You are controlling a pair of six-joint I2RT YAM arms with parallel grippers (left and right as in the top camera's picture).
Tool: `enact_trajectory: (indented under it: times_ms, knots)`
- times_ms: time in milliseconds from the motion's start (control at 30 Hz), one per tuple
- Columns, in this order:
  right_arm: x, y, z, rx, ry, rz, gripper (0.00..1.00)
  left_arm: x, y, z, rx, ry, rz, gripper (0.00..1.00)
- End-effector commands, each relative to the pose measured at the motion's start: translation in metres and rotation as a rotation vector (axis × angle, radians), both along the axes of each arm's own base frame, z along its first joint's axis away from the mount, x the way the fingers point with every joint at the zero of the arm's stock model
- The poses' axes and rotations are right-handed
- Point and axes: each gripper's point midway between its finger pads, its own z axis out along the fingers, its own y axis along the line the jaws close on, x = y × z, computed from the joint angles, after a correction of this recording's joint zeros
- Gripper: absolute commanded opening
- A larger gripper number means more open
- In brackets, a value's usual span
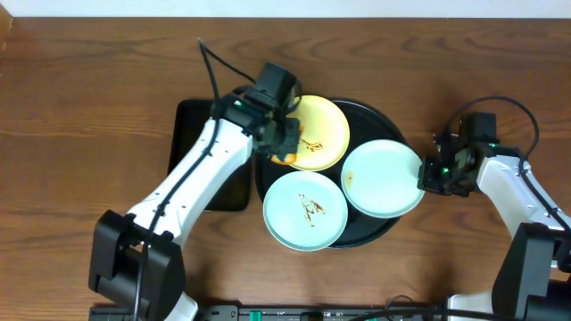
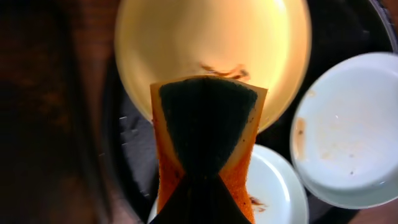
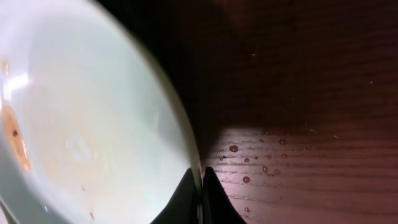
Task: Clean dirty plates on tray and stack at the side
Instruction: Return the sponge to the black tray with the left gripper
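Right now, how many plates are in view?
3. The yellow plate at the tray's back; one mint plate at its front; a second mint plate at its right edge, rim pinched by the right hand. None seems hidden.

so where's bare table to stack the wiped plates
Widest free wood lies left of the small rectangular tray. Another bare strip runs behind the round tray, along the far edge. A smaller patch sits in front, between that tray and the right arm. The round tray is crowded: three plates fill it, left pincer over one, right pincer on another's rim.
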Motion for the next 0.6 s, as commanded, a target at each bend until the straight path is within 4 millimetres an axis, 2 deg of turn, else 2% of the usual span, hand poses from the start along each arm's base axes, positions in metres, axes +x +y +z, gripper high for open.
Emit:
enact_trajectory:
  times_ms: [0, 67, 167, 300, 467, 567]
  knots:
    - [-0.001, 0.000, -0.003, 0.009, 0.003, -0.002, 0.01, 0.010, 0.036, 0.017, 0.052, -0.049, 0.057, 0.07]
    - [-0.001, 0.000, -0.003, 0.010, 0.003, -0.002, 0.01, 0.011, 0.066, 0.023, 0.118, -0.058, 0.125, 0.07]
    - [0.001, 0.000, 0.000, 0.008, -0.004, -0.002, 0.01, 0.010, 0.102, 0.030, 0.159, -0.054, 0.208, 0.07]
    - [0.012, -0.002, 0.018, -0.005, -0.060, -0.002, 0.01, 0.008, 0.143, 0.038, 0.164, -0.038, 0.317, 0.08]
    - [0.025, -0.013, 0.053, -0.121, -0.173, -0.002, 0.01, 0.004, 0.182, 0.037, 0.174, -0.002, 0.420, 0.08]
    - [0.028, -0.022, 0.073, -0.244, -0.229, -0.002, 0.01, 0.003, 0.195, 0.036, 0.176, 0.008, 0.458, 0.08]
